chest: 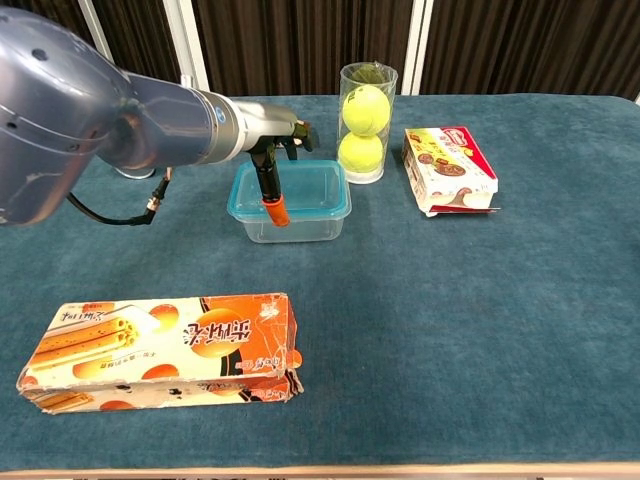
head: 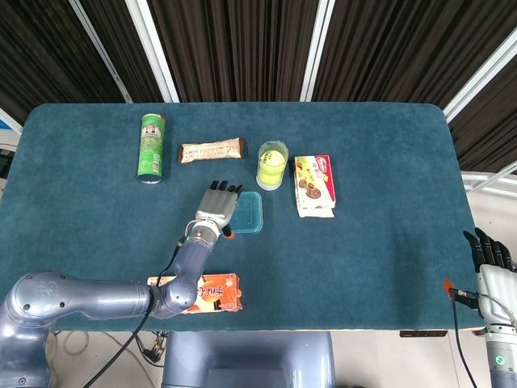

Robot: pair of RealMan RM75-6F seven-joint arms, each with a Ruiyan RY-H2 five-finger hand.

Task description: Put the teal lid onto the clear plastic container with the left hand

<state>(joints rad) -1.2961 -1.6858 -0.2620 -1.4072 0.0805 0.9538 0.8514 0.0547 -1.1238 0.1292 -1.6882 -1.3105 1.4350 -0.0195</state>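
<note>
Fingers [head: 223, 188] of my left hand [head: 216, 208] reach out flat and away from me, their dark tips just beside the left edge of the teal square lid [head: 250, 212]. One orange-tipped finger hangs down in front of the near wall of the clear plastic container [chest: 300, 215]. I cannot tell whether I am pinching the lid's rim or only resting against it.

Nearest me, an orange cardboard snack box [chest: 160, 345] lies flat on the teal cloth counter [head: 363, 242]. It sits under my forearm and well apart from the work.

Beyond it, the lid lies across the top of the container, its teal band running round the rim. It looks level, but I judge it may not be pressed home. From my fingers the lid lies to the right, so my hand covers only its left margin. Its long side runs roughly left to right in the chest view. Any press would have to come from further over its middle, and a push at the edge alone could tip it.

My right hand [head: 491, 257] hangs off the counter's right end, fingers straight and empty, far from the lid. The left is much the nearer.

Farther back stand a clear tube of yellow tennis balls [chest: 365, 120], just behind the container, and a red biscuit box [chest: 450, 165]. A wrapped snack bar [head: 210, 150] and a green cylindrical can [head: 150, 145] lie there too.
</note>
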